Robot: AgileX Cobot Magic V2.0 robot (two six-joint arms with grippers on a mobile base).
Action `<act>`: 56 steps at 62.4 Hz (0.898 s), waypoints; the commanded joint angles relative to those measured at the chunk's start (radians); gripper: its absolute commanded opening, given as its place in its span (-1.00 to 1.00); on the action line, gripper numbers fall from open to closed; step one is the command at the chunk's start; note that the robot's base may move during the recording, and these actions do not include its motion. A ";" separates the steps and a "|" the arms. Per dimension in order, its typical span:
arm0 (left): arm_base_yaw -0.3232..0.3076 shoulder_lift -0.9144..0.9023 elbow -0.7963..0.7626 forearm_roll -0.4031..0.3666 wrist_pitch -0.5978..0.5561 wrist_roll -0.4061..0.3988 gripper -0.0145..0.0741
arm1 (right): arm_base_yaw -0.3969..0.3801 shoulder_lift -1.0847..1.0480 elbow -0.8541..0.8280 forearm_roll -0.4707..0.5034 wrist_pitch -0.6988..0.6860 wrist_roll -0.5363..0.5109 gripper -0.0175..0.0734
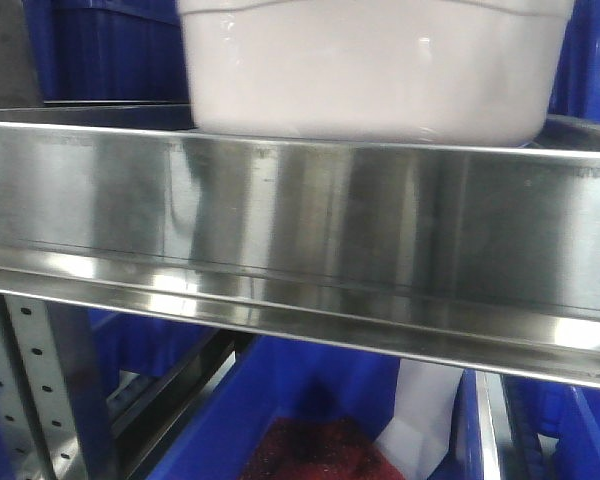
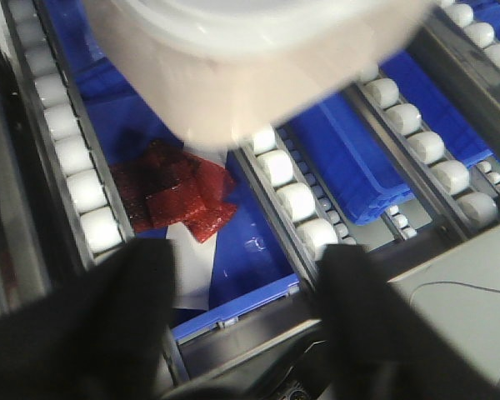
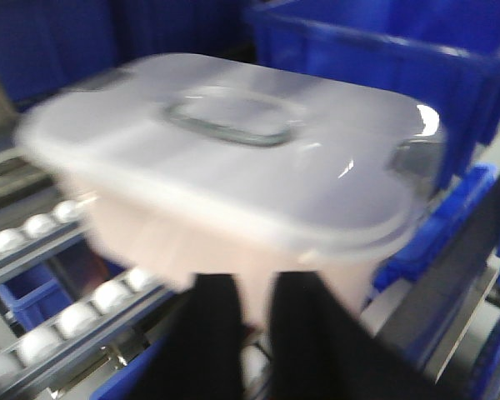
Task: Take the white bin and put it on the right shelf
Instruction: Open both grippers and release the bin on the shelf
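Shiny right shelf below pinkish white bin, grey-handled lid; left claw spread wide, right claw unclear

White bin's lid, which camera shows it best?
The right wrist view: the white bin is seen from above, its lid and grey handle showing, though blurred. The front view shows only its lower wall; the left wrist view, a blurred side.

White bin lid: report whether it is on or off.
On. In the right wrist view the glossy white lid with its grey handle covers the translucent whitish-pink plastic tub fully.
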 commanded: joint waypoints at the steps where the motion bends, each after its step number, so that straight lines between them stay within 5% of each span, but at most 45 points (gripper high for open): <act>1: -0.006 -0.058 -0.032 -0.002 -0.026 -0.044 -0.56 | -0.002 -0.050 -0.031 0.035 -0.003 0.012 -0.47; 7: -0.006 -0.076 -0.032 0.063 -0.018 -0.092 -0.99 | -0.002 -0.080 -0.030 0.007 0.024 0.067 -0.46; 32: -0.047 -0.162 0.030 0.472 -0.045 -0.390 -0.94 | -0.002 -0.224 -0.030 -0.586 0.086 0.557 -0.46; 56: -0.058 -0.591 0.567 0.386 -0.681 -0.376 -0.94 | -0.002 -0.516 0.225 -0.633 -0.051 0.583 -0.46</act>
